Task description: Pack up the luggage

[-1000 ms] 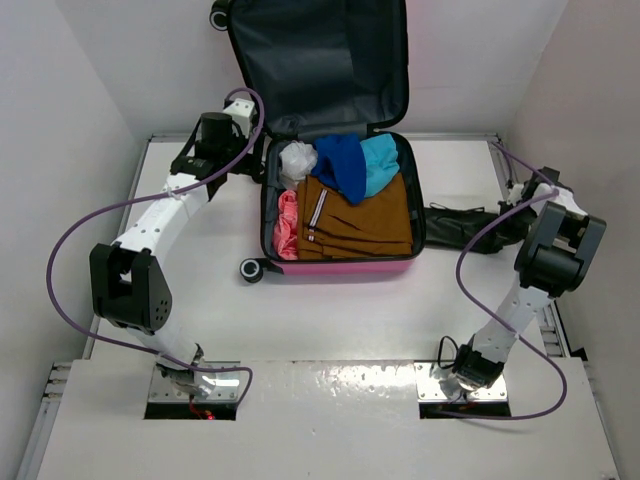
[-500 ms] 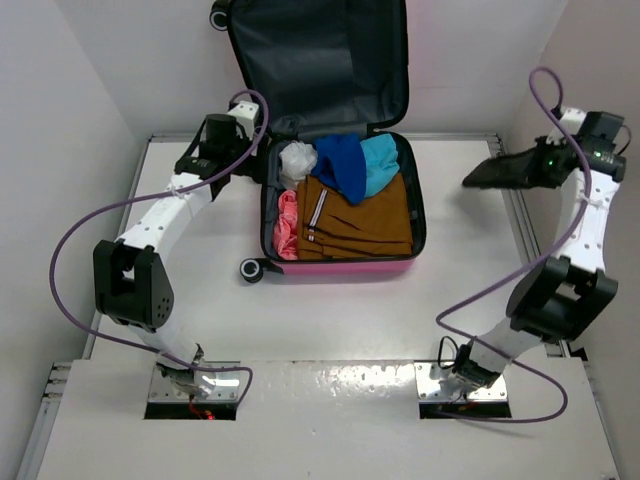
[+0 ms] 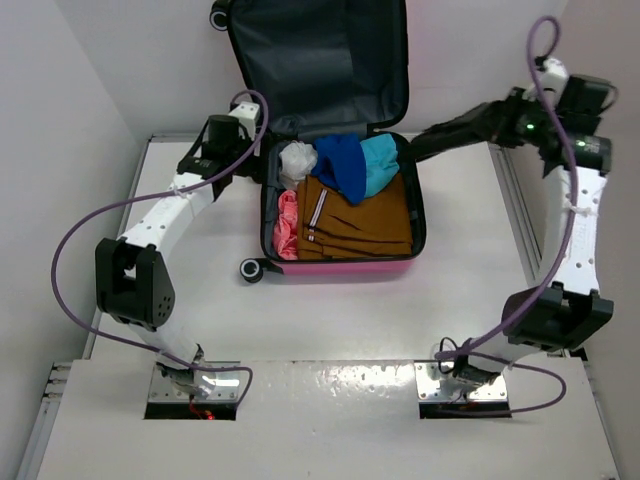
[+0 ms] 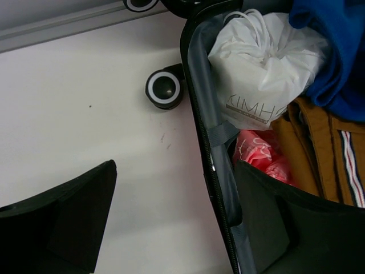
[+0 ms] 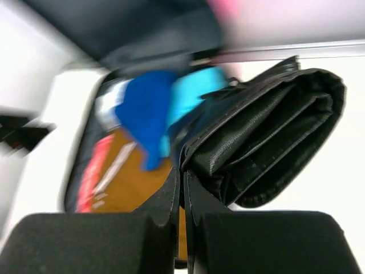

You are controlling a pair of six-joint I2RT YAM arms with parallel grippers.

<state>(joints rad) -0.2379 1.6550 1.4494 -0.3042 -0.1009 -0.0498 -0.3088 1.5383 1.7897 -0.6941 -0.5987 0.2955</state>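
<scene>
Right gripper (image 5: 182, 177): its two fingers are squeezed together on the edge of a black folded thing that looks like leather (image 5: 268, 137).
Black folded thing: it is up in the air. Its far end hangs over the back right corner of the luggage.
Left gripper (image 4: 171, 228): its fingers are wide apart and hold nothing. One finger is over the white table (image 3: 200, 290). The other is above the luggage's left edge, near a crinkly pink-red thing (image 4: 259, 160).
Luggage (image 3: 340, 266): a small hot-pink hard suitcase with dark grey cloth inside. It lies open in the middle of the table at the back. Its lid stands up at the back.
Writing: a white plastic bag (image 4: 262, 63) in the back left corner has grey letters, "KIMH". The rest is hidden.
Other things inside: a dark blue cloth (image 3: 340, 165), a light blue cloth (image 3: 382, 160), and a brown cloth with white stripes (image 3: 360, 220).
Wheel: a black and white wheel (image 4: 164, 89) sits just outside the left wall.
</scene>
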